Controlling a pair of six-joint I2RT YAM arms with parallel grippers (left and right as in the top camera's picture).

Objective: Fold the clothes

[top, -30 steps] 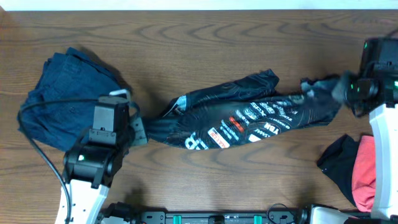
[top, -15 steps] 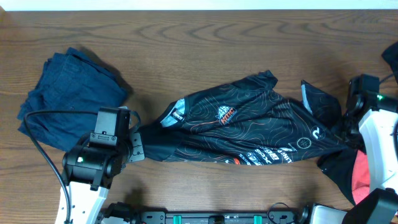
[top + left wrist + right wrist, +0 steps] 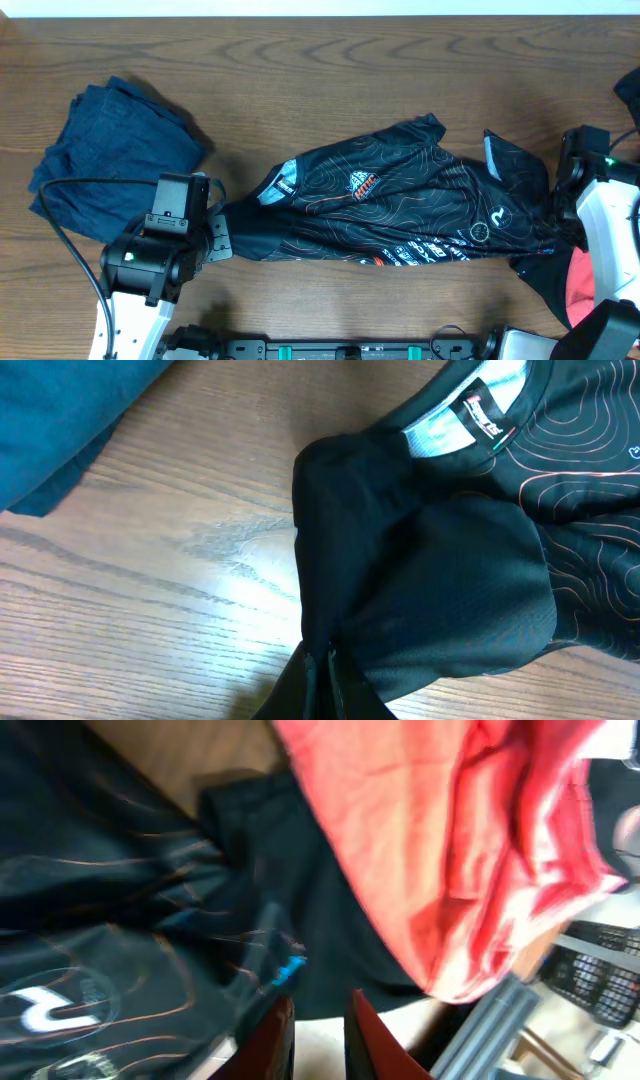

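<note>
The black jersey with thin orange-white contour lines lies stretched across the table's middle, collar to the left. My left gripper is shut on its left edge. In the left wrist view the fingers pinch a fold of the black fabric. My right gripper is at the jersey's right end. In the blurred right wrist view its fingers stand slightly apart with light between them, and the jersey lies against the left finger.
A crumpled navy garment lies at the far left and also shows in the left wrist view. A coral-red garment on a black one sits at the right front edge, close under my right gripper.
My right arm swung from the far right toward the front. The jersey turned over and spread wider, contour side up. The left arm has hardly moved.
</note>
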